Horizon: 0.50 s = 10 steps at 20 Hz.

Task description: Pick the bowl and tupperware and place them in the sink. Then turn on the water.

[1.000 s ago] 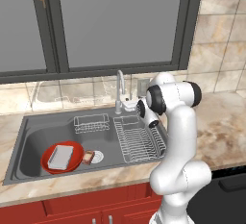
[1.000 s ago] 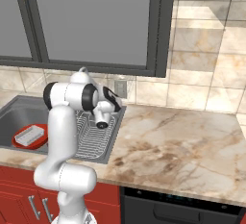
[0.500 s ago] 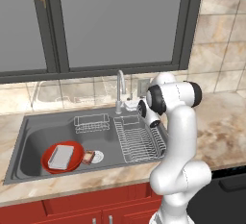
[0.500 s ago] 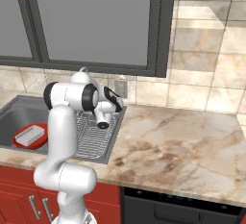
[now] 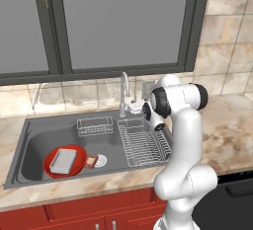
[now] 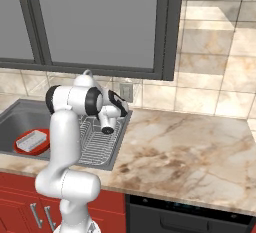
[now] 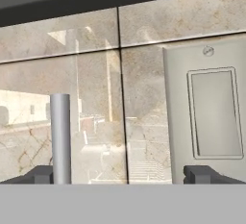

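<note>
— Nothing much has moved: the hand (image 6: 118, 105) has only crept away from the faucet (image 5: 123, 93), fingers wide apart, empty.

— And the dishes?

— Bowl (image 5: 65, 161), with the tupperware (image 5: 63, 160) inside, lies at seven o'clock in the sink (image 5: 34, 130). Water comes next, I reckon.

I see the bowl (image 5: 64, 161), glossy red, wide and shallow, sitting upright on the floor of the sink (image 5: 34, 140), toward the basin's seven o'clock corner. The tupperware (image 5: 63, 160), a small flat light grey rectangle with rounded corners, lies inside the bowl. The sink is a large grey metal basin with a wire rack at its three o'clock side and a curved chrome faucet at twelve o'clock on the rim.
</note>
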Available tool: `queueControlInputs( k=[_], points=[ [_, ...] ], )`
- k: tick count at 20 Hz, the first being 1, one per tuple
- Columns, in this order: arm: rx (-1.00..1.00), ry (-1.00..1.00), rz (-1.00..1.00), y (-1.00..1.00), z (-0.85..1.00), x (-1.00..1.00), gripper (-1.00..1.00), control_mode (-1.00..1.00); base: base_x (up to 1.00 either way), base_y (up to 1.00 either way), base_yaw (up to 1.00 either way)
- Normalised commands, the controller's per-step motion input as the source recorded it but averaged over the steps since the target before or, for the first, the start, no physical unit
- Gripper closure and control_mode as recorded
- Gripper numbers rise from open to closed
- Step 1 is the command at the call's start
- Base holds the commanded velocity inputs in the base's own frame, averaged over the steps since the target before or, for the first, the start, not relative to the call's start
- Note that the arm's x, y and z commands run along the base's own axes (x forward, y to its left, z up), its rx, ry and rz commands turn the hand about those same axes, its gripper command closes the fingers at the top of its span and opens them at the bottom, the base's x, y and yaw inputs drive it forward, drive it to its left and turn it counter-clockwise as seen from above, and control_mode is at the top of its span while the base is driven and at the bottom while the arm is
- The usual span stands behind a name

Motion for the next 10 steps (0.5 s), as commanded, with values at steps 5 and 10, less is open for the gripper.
queueControlInputs(
  k=[5,10],
  points=[
    [0.01,0.00,0.00,-0.44,0.00,0.00,-1.00,-1.00,0.00,0.00,0.00],
    [0.00,-0.02,-0.05,-0.50,-0.04,0.00,-1.00,-1.00,0.00,0.00,0.00]
  ],
)
